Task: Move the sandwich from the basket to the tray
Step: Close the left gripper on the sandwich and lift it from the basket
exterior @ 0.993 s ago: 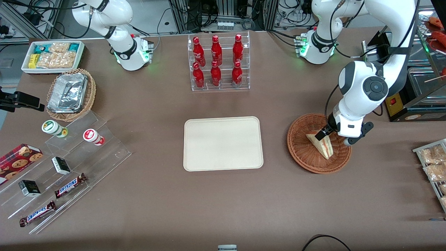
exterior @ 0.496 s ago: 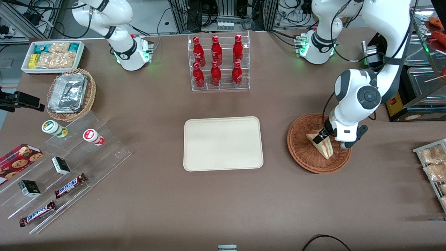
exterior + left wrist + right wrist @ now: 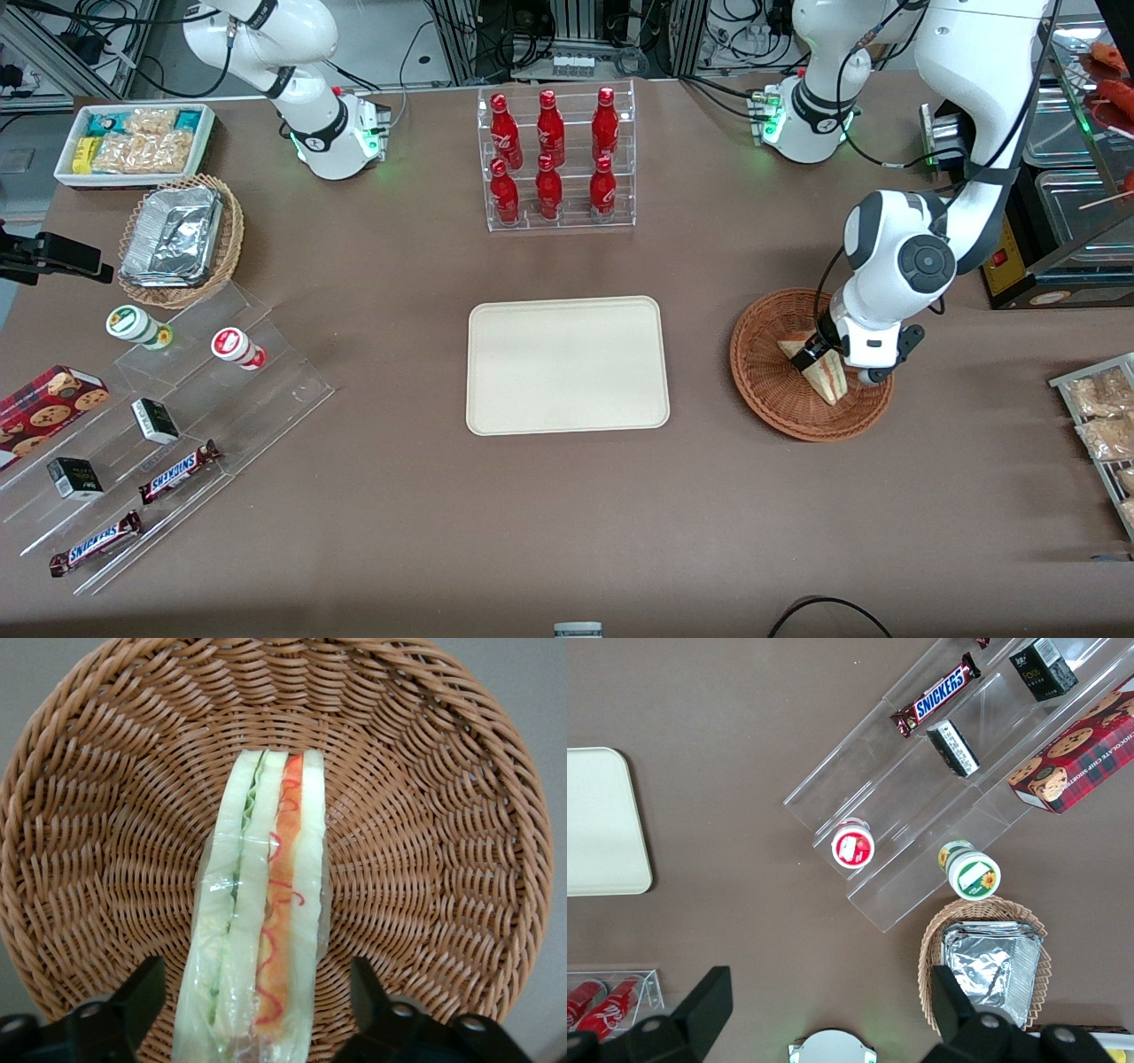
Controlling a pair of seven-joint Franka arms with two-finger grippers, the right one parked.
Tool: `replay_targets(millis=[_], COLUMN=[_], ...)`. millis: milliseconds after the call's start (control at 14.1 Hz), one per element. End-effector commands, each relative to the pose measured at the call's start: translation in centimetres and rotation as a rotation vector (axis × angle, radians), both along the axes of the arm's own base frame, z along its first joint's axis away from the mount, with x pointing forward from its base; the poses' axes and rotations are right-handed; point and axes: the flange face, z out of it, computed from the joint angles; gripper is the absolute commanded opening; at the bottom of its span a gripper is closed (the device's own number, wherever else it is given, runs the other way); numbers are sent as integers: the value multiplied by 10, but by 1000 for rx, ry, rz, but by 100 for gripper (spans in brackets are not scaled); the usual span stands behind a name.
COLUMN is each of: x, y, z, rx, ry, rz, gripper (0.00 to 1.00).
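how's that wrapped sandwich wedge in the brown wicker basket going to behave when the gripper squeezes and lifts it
The triangular sandwich wedge of pale bread probably squashes easily. Its clear wrap looks glossy, so it may slip. The open gripper straddles it in the reddish-brown woven wicker basket; it stands on a narrow edge and could tip if nudged.

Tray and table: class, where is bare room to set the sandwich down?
The tray is bare throughout. The basket is crowded: the open end effector straddles the sandwich there.
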Motion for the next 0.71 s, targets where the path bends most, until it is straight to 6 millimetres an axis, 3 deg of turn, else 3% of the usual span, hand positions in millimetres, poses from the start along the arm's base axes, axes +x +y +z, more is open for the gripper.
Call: replay_targets(millis=[0,284,496,638], x=[-1,0,28,48], y=[0,-1,-11,-31], z=[4,23,73,106], rx=[25,58,79,75], ry=[-23,-17,4,42], rz=[-18,-67,-137,-176], gripper=[0,0,0,0])
